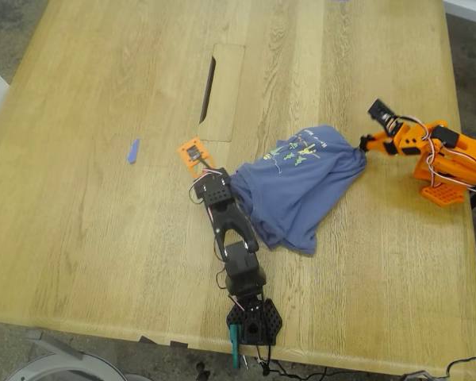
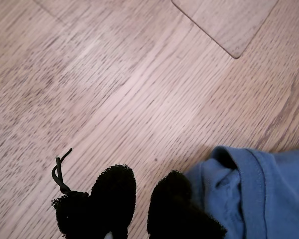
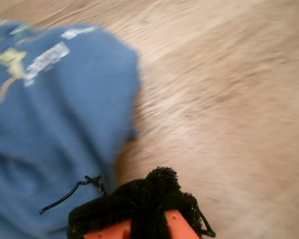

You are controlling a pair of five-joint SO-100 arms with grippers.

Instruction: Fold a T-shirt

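Wood surface [image 1: 103,198], shirt [image 1: 301,190] bunched mid-right in the exterior view: soft, floppy, grab hems; my first tool [image 2: 142,196] slightly open, second tool [image 3: 157,199] can't tell.

Loads of open table [image 1: 87,238] across the exterior view's left, just a tiny blue scrap [image 1: 132,151] and the cable slot [image 1: 209,78] there. The bunched T-shirt [image 1: 301,186] fills the middle, wedged between the black arm [image 1: 234,238] and the orange arm [image 1: 436,159].
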